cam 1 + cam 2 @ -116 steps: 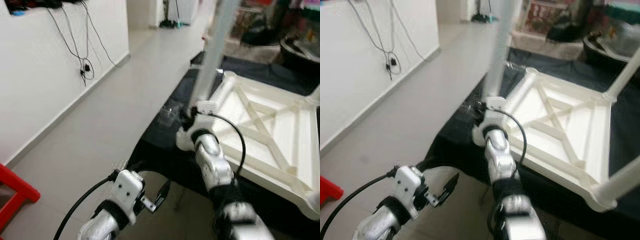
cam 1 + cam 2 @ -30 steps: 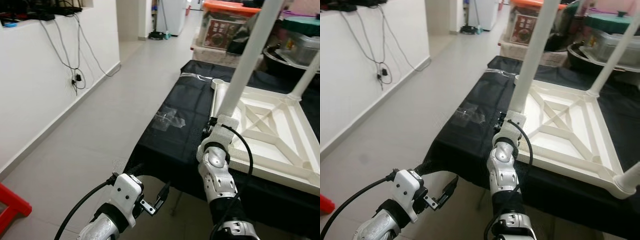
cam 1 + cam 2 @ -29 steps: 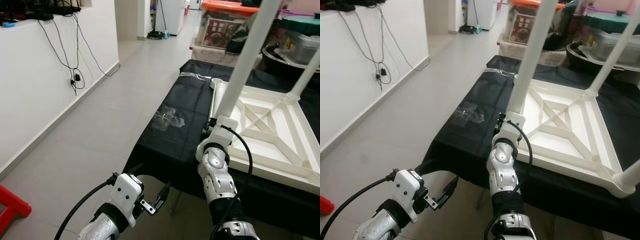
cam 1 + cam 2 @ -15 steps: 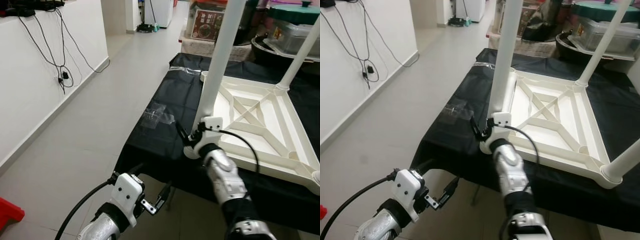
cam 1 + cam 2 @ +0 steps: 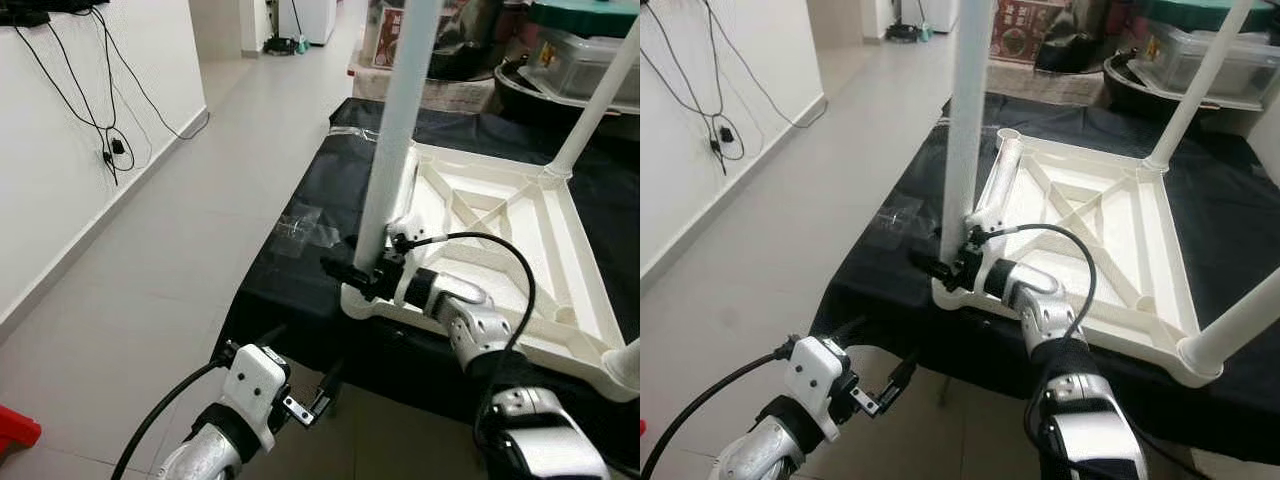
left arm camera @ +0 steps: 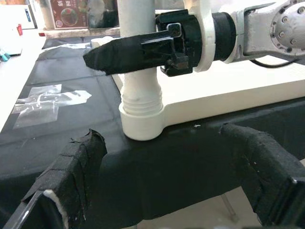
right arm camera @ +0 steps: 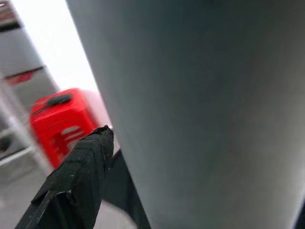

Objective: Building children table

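At the near-left corner of the upturned table: right gripper (image 5: 345, 270) clamped on the leg (image 5: 397, 130) just above its socket, one black finger (image 6: 128, 51) lying across the front of the tube, the other hidden behind it. Leg upright, long axis vertical, top cut off by the frame edge; smooth white round plastic tube seated in a ribbed collar at the corner. Right wrist view mostly blurred grey tube, one finger tip (image 7: 78, 174) legible, red blur behind unidentifiable. Table (image 5: 575, 255) white moulded plastic, lying top-down on a black cloth (image 5: 300, 270), underside up with X-shaped bracing ribs; two more legs standing at far and near right corners, both cropped. Left gripper (image 5: 318, 392) low, below the cloth edge and in front of that corner, padded fingers (image 6: 76, 169) spread apart, holding nothing. Crumpled clear plastic wrap (image 5: 300, 225) on the cloth beside the corner. Grey tiled floor (image 5: 160, 260) to the left.
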Robot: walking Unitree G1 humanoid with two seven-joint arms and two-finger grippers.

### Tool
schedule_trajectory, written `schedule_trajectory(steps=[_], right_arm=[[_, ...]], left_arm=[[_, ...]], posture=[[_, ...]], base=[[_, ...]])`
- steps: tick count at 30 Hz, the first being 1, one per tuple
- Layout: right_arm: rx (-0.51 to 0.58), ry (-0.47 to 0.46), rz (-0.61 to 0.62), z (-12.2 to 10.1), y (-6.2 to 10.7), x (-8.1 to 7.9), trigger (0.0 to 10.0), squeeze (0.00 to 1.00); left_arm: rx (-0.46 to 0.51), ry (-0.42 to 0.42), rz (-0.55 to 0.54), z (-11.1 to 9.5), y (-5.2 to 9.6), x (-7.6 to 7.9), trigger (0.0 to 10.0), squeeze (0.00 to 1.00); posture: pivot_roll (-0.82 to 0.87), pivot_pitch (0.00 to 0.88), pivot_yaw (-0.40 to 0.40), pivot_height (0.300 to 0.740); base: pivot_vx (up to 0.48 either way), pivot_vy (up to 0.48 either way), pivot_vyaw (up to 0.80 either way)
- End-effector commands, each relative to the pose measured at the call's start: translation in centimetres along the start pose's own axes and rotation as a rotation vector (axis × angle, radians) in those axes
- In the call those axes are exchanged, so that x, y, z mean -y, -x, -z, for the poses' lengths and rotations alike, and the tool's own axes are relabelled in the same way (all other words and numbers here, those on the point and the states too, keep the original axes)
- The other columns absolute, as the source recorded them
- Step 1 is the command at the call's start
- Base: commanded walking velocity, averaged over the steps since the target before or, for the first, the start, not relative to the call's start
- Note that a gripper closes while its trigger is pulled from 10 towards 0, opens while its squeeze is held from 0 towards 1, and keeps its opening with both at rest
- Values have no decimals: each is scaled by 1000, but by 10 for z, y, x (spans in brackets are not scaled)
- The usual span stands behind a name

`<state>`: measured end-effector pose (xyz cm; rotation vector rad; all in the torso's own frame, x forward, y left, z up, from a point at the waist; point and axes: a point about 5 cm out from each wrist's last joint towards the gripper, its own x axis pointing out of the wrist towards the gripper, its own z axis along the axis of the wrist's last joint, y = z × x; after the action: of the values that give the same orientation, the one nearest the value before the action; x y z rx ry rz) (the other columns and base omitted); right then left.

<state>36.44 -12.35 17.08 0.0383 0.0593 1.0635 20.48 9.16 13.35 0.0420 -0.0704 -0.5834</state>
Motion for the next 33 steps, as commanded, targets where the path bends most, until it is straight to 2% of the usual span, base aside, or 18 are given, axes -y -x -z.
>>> schedule_trajectory(steps=[1, 3, 4, 9, 10, 15, 16, 17, 19, 20, 21, 22, 24, 25, 26, 28, 29, 33], right_arm=[[-75, 1, -139, 8, -10, -11, 10000, 0], [-75, 1, -139, 8, -10, -11, 10000, 0], [-81, 1, -178, 5, -11, -12, 0, 0], [-66, 21, -194, 1, -15, -12, 0, 0], [-41, 35, -110, 2, -17, -9, 0, 0], [-25, 30, -29, 3, -17, -6, 0, 0], [-18, 43, 104, 4, -17, 1, 0, 0], [-18, 43, 104, 4, -17, 1, 0, 0], [-39, 41, 575, 10, -4, 25, 0, 0], [-39, 41, 575, 10, -4, 25, 0, 0], [-50, 45, 730, 13, 3, 32, 0, 0], [-50, 45, 730, 13, 3, 32, 0, 0], [-31, -6, 1034, 20, 22, 39, 0, 0], [-31, -6, 1034, 20, 22, 39, 0, 0], [-9, -35, 1157, 22, 28, 37, 0, 0], [-9, -35, 1157, 22, 28, 37, 0, 0], [28, -77, 1279, 24, 31, 29, 0, 0], [94, -169, 1428, 28, 24, 9, 0, 0]], left_arm=[[-12, 1, -4, 3, 2, 2, 10000, 0], [-12, 1, -4, 3, 2, 2, 10000, 0], [-13, 2, -6, 3, 2, 2, 10000, 0], [-16, 4, -1, 4, 3, 2, 10000, 0], [-16, 5, 1, 4, 2, 3, 10000, 0], [-16, 6, 1, 4, 2, 3, 10000, 0], [-17, 6, 2, 5, 3, 3, 10000, 0], [-17, 6, 2, 5, 3, 3, 10000, 0], [-19, 6, 6, 5, 3, 3, 10000, 0], [-19, 6, 6, 5, 3, 3, 10000, 0], [-19, 6, 9, 5, 3, 3, 10000, 0], [-19, 6, 9, 5, 3, 3, 10000, 0], [-20, 5, 14, 5, 2, 2, 10000, 0], [-20, 5, 14, 5, 2, 2, 10000, 0], [-21, 5, 15, 5, 2, 2, 10000, 0], [-21, 5, 15, 5, 2, 2, 10000, 0], [-21, 3, 16, 6, 2, 2, 10000, 0], [-22, 0, 15, 5, 1, 1, 10000, 0]], posture=[[116, 81, -69, 740], [116, 81, -69, 740], [115, 78, -69, 740], [112, 69, -69, 740], [114, 68, -70, 740], [112, 66, -70, 740], [108, 64, -69, 740], [108, 64, -69, 740], [99, 62, -63, 740], [99, 62, -63, 740], [99, 62, -63, 740], [99, 62, -63, 740], [93, 61, -57, 740], [93, 61, -57, 740], [94, 63, -57, 740], [94, 63, -57, 740], [94, 67, -54, 740], [98, 70, -59, 740]], base=[[0, 0, 0], [0, 0, 0], [0, 0, 0], [0, 0, 0], [0, 0, 0], [0, 0, 0], [0, 0, 0], [0, 0, 0], [0, 0, 0], [0, 0, 0], [0, 0, 0], [0, 0, 0], [0, 0, 0], [0, 0, 0], [0, 0, 0], [0, 0, 0], [0, 0, 0], [0, 0, 0]])
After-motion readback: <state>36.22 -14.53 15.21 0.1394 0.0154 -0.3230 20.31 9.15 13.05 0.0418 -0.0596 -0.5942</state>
